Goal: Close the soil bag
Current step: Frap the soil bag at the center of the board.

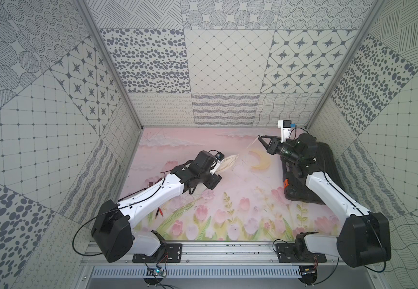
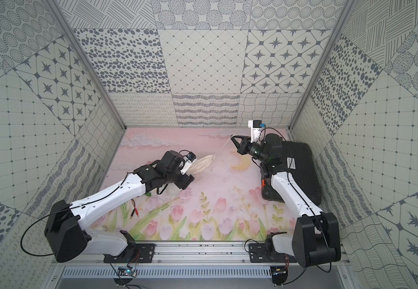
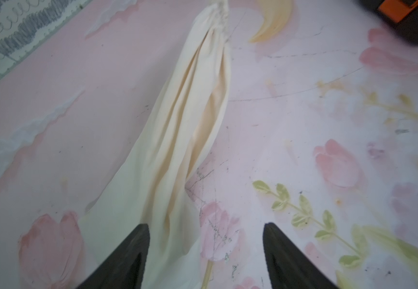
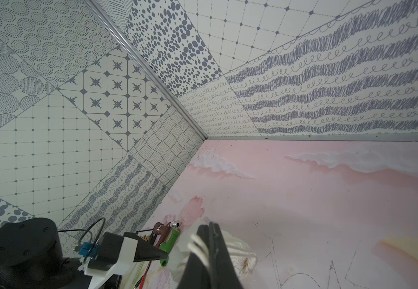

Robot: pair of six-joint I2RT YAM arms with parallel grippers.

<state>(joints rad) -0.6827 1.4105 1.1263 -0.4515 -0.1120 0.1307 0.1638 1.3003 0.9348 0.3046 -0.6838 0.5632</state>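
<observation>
Jaws of my left gripper (image 3: 206,225) stand wide apart; the soil bag (image 3: 190,125) lies loose below them on the pink table (image 3: 52,100), touching neither finger (image 3: 127,255). My right gripper (image 4: 209,226) is pinched tight on the bag's pale cord (image 4: 198,246), above the table beyond the gathered neck.

Soil bag (image 1: 228,163) (image 3: 190,112): cream cloth pouch lying on its side on the pink mat (image 1: 240,192), neck gathered shut (folds run lengthwise). Its pale cord (image 2: 224,145) stretches taut from the neck.
</observation>
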